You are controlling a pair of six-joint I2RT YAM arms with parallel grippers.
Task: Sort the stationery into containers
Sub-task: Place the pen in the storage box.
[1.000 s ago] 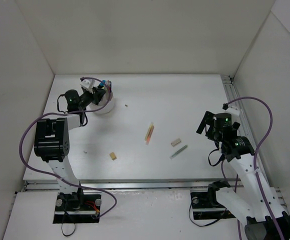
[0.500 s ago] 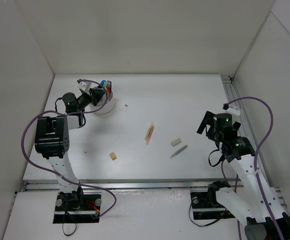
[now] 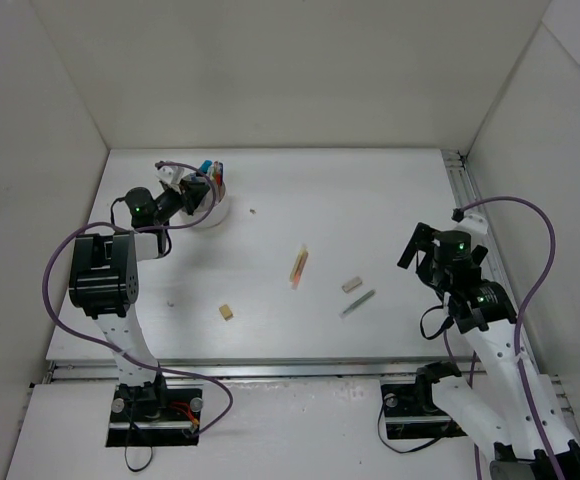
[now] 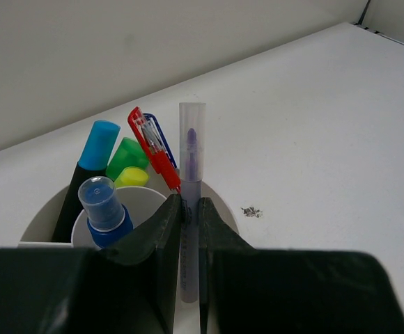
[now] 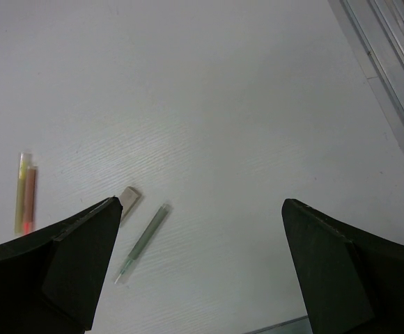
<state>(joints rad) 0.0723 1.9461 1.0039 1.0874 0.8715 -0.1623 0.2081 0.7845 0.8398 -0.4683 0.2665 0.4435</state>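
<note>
My left gripper (image 3: 196,188) (image 4: 189,203) is shut on a purple pen (image 4: 191,160) and holds it upright at the near rim of the round white bowl (image 3: 213,210) (image 4: 219,209). The bowl holds highlighters with blue (image 4: 103,136), green (image 4: 129,154) and yellow ends, a red pen (image 4: 153,147), a blue pen behind it, and a blue-capped tube (image 4: 103,205). My right gripper (image 3: 422,252) (image 5: 200,203) is open and empty above the table. On the table lie a greenish-grey pen (image 3: 358,302) (image 5: 143,241), a beige eraser (image 3: 351,284) (image 5: 128,200), a red pen with a cream stick (image 3: 299,266) (image 5: 25,191), and a second eraser (image 3: 227,312).
White walls enclose the table on the left, back and right. A metal rail (image 3: 470,205) (image 5: 390,76) runs along the right edge. A small dark speck (image 3: 253,211) (image 4: 251,211) lies right of the bowl.
My left gripper has shifted slightly left at the bowl, still holding the pen. My right arm has drawn a little toward the near right.
</note>
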